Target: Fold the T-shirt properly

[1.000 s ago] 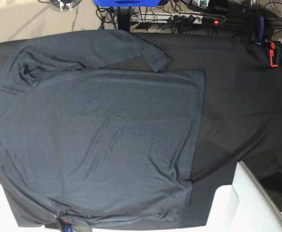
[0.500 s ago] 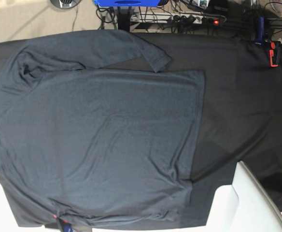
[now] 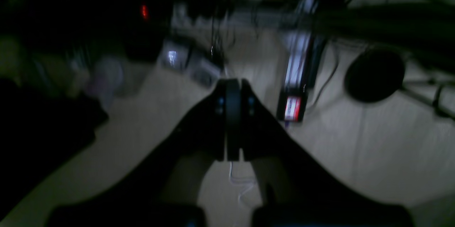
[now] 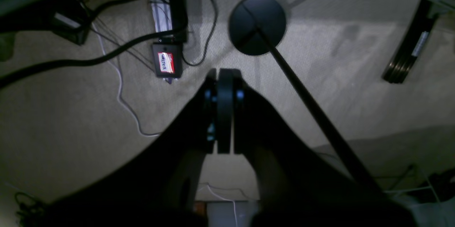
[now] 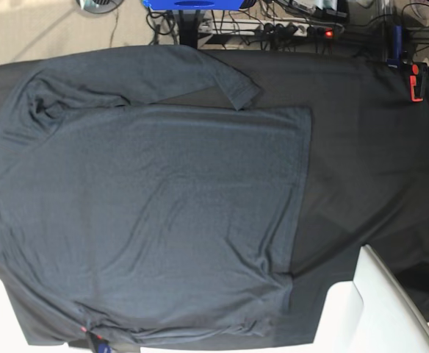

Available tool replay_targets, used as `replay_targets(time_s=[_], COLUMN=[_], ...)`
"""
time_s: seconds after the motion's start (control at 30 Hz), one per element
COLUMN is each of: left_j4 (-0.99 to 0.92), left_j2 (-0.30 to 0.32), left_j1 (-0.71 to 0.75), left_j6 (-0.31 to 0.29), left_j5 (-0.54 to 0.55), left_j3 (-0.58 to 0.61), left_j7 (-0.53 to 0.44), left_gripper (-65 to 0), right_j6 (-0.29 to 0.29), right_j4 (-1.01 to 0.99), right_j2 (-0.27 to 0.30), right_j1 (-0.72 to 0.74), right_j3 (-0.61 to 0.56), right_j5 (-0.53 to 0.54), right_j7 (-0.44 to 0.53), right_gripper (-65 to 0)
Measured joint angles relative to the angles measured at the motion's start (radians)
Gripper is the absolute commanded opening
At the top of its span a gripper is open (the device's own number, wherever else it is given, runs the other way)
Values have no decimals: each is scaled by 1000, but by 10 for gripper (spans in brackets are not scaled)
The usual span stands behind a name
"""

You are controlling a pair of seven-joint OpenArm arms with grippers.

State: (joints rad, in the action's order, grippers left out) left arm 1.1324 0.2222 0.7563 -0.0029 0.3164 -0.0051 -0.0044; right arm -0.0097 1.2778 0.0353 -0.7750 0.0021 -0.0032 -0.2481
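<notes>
While you compare this moment with the second before it, you will find almost nothing altered on the table — the T-shirt (image 5: 148, 213) lies spread flat on the black tablecloth (image 5: 369, 162) exactly as it did, its hem toward the middle, one long sleeve angled across the far edge, the collar end at the base view's left. Only the clutter on the floor beyond the table's far edge shows a little differently.

Both grippers are off the work. The left gripper (image 3: 233, 120) has its fingers pressed together on nothing, looking out at a blurred floor with cables. The right gripper (image 4: 224, 109) is likewise closed and empty, above carpet and a round stand base (image 4: 257, 25).

So, as I judge it, no fold has begun — you have the whole shirt to fold, and both arms must first come over the cloth.
</notes>
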Motion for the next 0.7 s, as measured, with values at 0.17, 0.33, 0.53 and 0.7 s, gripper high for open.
replay_targets(time_s=[0.17,0.33,0.53,0.7], left_j4=[237,457,675,726], left_j2=[75,69,50,69], left_j1=[125,200,222,198], left_j6=[6,-8,2,-3], left_j5=[67,86,100,101], left_j3=[-5,-48,-132,-129], left_j7=[23,23,17,34], left_gripper=[-650,-650,-622,-433], right_j6=[5,0,8,10], right_j4=[337,637,731,728], right_j2=[-14,-7,-24,-6], right_j1=[-100,-172,-119,-81], right_j3=[87,149,143,152], right_j5=[7,1,32,208], right_j7=[-146,-243,-309,-259], right_gripper=[-650,-545,-141,-23])
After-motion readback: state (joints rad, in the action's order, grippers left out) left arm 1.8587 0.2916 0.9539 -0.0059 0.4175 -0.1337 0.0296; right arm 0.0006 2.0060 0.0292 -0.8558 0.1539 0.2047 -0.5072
